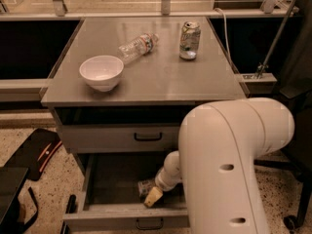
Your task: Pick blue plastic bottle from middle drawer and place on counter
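The middle drawer (114, 182) stands pulled open below the counter (161, 79), with its low front panel and black loop handle nearest the camera. My gripper (151, 195) reaches down into the drawer at its right front. The blue plastic bottle (144, 185) lies on the drawer floor right against the gripper, and the gripper hides most of it. My large white arm fills the lower right and covers the drawer's right side.
On the counter are a white bowl (101, 72), a clear bottle with a red-and-white band (138, 46) lying on its side, and a drink can (189, 40). A shut drawer front with a black handle (117, 138) sits above the open drawer. A black object (36, 152) lies on the floor at left.
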You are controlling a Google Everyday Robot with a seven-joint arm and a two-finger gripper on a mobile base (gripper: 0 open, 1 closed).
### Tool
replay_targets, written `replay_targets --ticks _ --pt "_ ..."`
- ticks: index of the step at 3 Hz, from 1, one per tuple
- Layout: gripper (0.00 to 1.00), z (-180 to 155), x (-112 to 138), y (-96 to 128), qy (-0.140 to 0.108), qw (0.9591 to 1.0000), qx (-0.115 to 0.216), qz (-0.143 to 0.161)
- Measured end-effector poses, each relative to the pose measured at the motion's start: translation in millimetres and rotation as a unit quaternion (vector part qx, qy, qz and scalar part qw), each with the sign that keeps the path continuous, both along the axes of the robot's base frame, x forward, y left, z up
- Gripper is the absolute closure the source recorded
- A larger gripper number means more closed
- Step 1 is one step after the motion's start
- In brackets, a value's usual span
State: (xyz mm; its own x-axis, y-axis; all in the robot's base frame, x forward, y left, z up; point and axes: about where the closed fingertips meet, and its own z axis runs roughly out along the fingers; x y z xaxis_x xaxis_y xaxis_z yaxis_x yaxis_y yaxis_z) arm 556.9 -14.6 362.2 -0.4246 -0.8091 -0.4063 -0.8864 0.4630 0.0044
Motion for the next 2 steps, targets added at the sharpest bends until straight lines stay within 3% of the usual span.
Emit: replay_targets --ticks 1,2 --pt "0.00 -0.2 0.0 0.0 0.000 1.0000 0.000 0.000" --pt "0.19 -0.2 0.0 0.0 0.000 1.0000 0.000 0.000"
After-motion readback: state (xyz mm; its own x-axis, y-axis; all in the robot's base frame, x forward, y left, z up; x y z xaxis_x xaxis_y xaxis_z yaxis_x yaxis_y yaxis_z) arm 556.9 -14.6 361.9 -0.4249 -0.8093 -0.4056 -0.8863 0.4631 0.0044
